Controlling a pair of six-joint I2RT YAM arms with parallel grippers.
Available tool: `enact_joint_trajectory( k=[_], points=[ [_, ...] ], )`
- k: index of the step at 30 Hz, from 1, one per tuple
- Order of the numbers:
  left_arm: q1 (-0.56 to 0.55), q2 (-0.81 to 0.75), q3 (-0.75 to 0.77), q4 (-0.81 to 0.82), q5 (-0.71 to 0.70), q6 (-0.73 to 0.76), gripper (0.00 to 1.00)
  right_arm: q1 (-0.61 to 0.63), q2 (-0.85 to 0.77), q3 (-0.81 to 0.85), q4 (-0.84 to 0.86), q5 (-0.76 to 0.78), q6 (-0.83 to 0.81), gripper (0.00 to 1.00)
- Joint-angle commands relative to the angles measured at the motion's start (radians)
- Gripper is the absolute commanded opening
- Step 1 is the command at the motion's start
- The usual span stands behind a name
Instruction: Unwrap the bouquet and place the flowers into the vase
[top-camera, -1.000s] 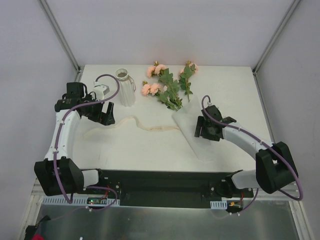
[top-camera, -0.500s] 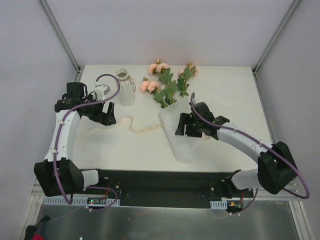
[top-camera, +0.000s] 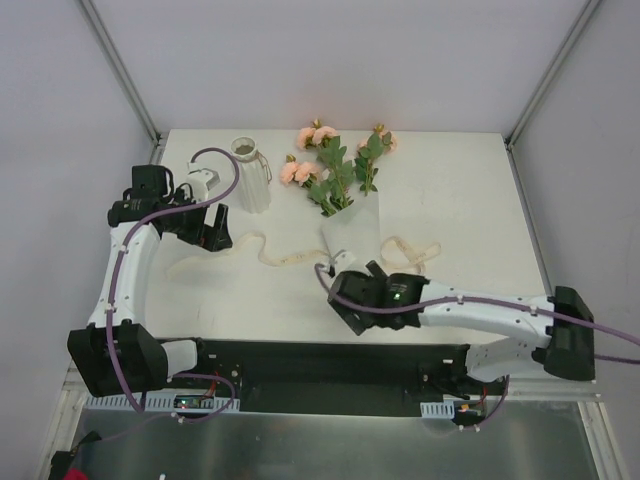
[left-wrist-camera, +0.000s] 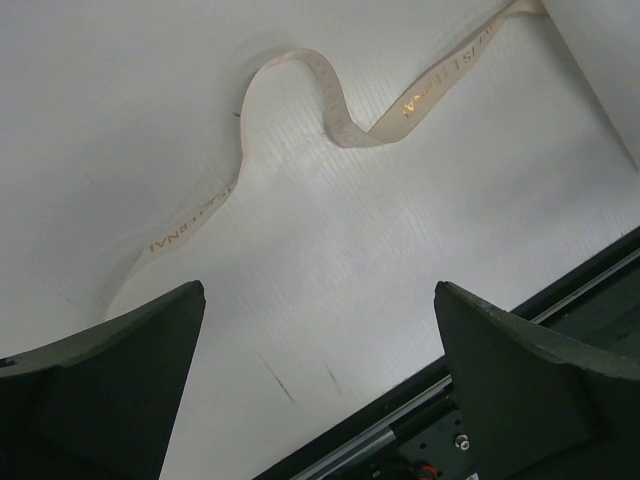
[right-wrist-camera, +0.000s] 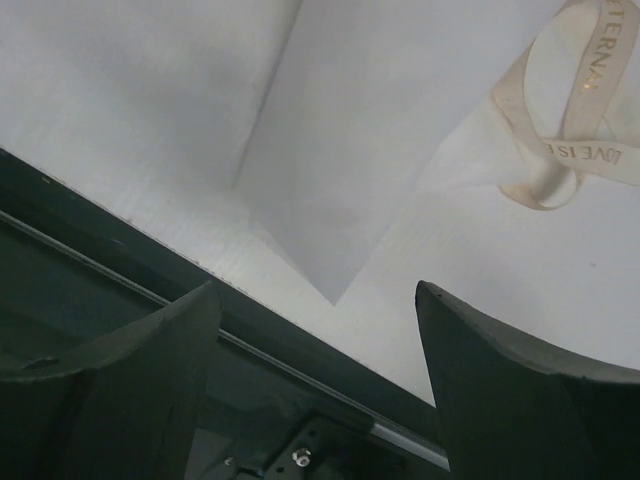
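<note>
The right gripper (top-camera: 348, 300) now hovers at the near edge of the table (top-camera: 470, 200), over the tip of the white paper cone (top-camera: 352, 238); a second ago it sat low over the cone's right side, nearer the middle of the surface. The right arm (top-camera: 480, 310) now stretches along the near edge. The cone, earlier slanting toward the near right corner, now points straight at the near edge and lies farther left. The rose stems shift slightly left with it. The cream ribbon (top-camera: 285, 258) now also shows a loop just right of the cone.
</note>
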Motion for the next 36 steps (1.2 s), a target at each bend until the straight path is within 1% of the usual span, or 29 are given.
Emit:
enact_joint_trajectory(
  k=[1, 3, 5, 9, 14, 21, 25, 30, 36],
  points=[
    [-0.010, -0.043, 0.015, -0.014, 0.037, -0.013, 0.99, 0.157, 0.161, 0.057, -0.242, 0.329, -0.020, 0.82],
    [-0.010, -0.053, 0.009, -0.016, 0.039, -0.012, 0.99, 0.201, 0.211, 0.081, -0.255, 0.403, -0.040, 0.82],
    [-0.010, -0.060, 0.004, -0.016, 0.040, -0.014, 0.99, 0.218, 0.261, 0.089, -0.224, 0.449, -0.072, 0.82],
    [-0.010, -0.076, -0.002, -0.016, 0.034, -0.014, 0.99, 0.234, 0.330, 0.074, -0.164, 0.464, -0.165, 0.81],
    [-0.010, -0.080, -0.008, -0.016, 0.024, -0.006, 0.99, 0.273, 0.341, 0.023, -0.075, 0.420, -0.248, 0.81],
    [-0.010, -0.082, -0.011, -0.019, 0.030, -0.006, 0.99, 0.341, 0.369, 0.043, -0.089, 0.331, -0.268, 0.80],
    [-0.012, -0.090, -0.019, -0.018, 0.033, -0.005, 0.99, 0.333, 0.456, 0.074, -0.117, 0.341, -0.264, 0.82],
    [-0.010, -0.103, -0.025, -0.019, 0.020, 0.003, 0.99, 0.312, 0.576, 0.103, -0.124, 0.378, -0.235, 0.82],
    [-0.010, -0.085, 0.002, -0.021, 0.013, -0.009, 0.99, 0.249, 0.597, 0.129, -0.092, 0.436, -0.225, 0.82]
  ],
)
